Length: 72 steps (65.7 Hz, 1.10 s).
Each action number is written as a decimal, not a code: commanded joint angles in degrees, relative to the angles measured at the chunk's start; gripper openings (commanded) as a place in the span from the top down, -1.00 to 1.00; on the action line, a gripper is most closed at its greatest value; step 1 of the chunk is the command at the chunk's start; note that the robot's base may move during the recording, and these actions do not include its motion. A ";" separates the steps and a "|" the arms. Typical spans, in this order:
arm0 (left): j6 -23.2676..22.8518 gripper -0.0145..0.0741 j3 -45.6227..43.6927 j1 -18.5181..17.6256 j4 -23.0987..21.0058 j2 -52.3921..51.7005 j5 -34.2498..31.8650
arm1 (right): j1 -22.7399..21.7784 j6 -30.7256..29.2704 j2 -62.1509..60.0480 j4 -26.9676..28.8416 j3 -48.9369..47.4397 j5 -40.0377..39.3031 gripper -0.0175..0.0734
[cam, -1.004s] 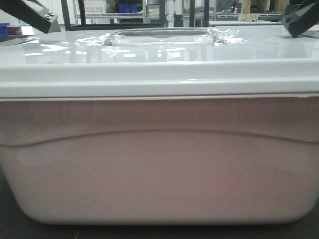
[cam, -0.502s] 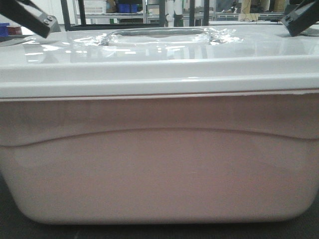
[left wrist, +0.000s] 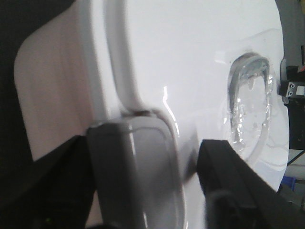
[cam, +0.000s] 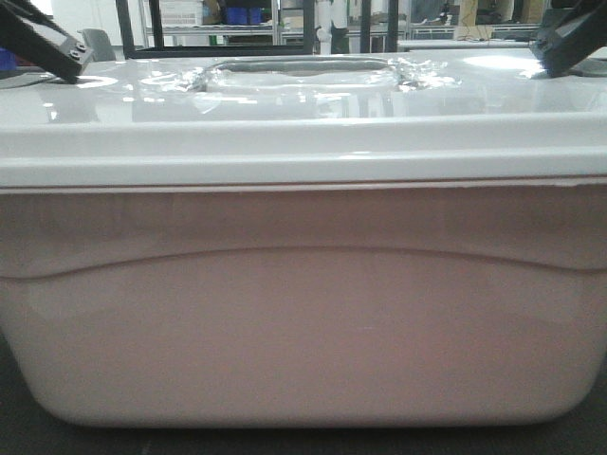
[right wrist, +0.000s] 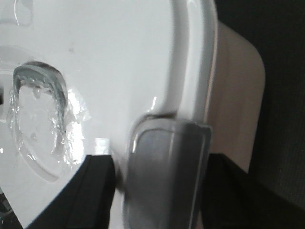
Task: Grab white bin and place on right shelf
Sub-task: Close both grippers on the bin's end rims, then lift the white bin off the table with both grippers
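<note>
Two pincers spread wide — left pincer (left wrist: 143,191), right pincer (right wrist: 164,191) — seemingly straddling latches (left wrist: 133,143) of the white bin (cam: 303,313).

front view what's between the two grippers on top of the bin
Only the lid of the bin lies between the left gripper and right gripper, with its recessed handle under clear film midway, seen in the front view.

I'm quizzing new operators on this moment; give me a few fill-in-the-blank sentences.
The glossy white lid sits ___ the pinkish-white plastic bin.
The fingers of the left gripper straddle a latch coloured ___.
The front view shows the right gripper in its upper ___ corner.
Missing: on; grey; right.
</note>
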 commanded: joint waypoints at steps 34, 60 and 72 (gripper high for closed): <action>-0.27 0.01 -1.98 -0.86 -8.08 -4.22 8.81 | 0.90 -6.33 -1.43 8.67 -2.41 9.00 -0.27; -0.27 0.01 -4.67 -0.86 -7.97 -13.54 8.81 | 0.90 -6.74 -3.36 9.32 -9.46 9.53 -0.12; -0.27 0.01 -4.67 -0.86 -7.97 -16.10 8.81 | 0.90 -6.74 -3.84 9.56 -10.31 9.53 -0.12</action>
